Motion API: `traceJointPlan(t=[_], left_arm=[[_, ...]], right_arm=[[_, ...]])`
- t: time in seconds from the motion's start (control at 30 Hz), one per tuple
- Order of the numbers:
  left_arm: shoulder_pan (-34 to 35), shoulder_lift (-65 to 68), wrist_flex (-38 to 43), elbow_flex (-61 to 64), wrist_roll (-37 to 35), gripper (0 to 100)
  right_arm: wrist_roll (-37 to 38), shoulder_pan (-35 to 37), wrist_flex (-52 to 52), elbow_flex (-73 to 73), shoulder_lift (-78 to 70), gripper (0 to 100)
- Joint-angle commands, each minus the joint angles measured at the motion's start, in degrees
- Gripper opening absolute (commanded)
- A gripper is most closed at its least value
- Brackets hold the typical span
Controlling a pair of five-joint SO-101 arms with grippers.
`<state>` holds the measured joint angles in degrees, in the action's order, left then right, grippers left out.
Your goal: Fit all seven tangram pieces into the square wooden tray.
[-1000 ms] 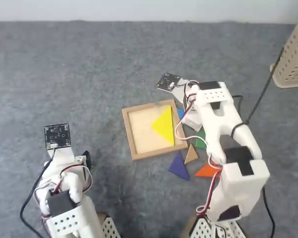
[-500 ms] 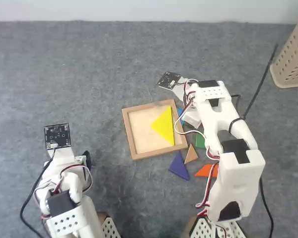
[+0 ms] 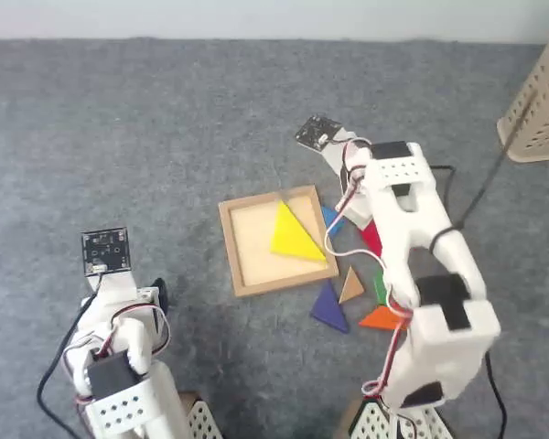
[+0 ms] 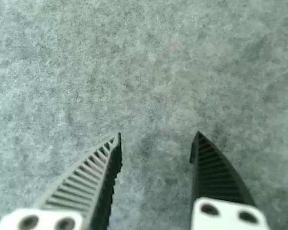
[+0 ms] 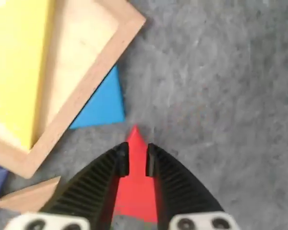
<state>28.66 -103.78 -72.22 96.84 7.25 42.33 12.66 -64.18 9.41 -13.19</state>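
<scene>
Carpet (image 3: 119,119) open; tray (image 3: 229,249), loose pcs (image 3: 330,306) block mid-right.

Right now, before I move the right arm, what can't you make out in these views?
Red piece: right wrist view, shape mostly covered by the right gripper; gripped or not, unclear.
Green piece: high view, mostly behind the right arm.
Orange piece: high view, one end behind that arm.
Blue triangle: right wrist view, whether it runs under the wooden tray rim.

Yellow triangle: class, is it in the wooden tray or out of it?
In. The yellow triangle lies flat inside the wooden tray, within its rim, in the high and right wrist views.
</scene>
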Motion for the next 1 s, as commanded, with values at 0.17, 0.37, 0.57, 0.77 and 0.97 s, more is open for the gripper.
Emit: traceJointPlan(t=[0.17,0.37,0.57,0.77,0.97], left_arm=[[-0.1,-0.6,-0.2,-0.3,-0.5,23],[-0.1,-0.6,-0.2,-0.3,-0.5,23],[-0.1,-0.6,-0.2,-0.3,-0.5,23],[-0.1,-0.6,-0.2,-0.3,-0.5,23],[-0.1,-0.6,-0.2,-0.3,-0.5,23]], right_arm=[[2.2,0.6,-4.5,7.6,15.5,10.7],[15.1,-2.2,-8.5,13.0,18.6,23.9],[20.7,-6.1,-6.3,13.2,12.4,24.1],[22.8,-5.9,-3.3,13.2,6.9,24.1],[23.0,-6.1,-2.6,13.2,3.9,24.0]])
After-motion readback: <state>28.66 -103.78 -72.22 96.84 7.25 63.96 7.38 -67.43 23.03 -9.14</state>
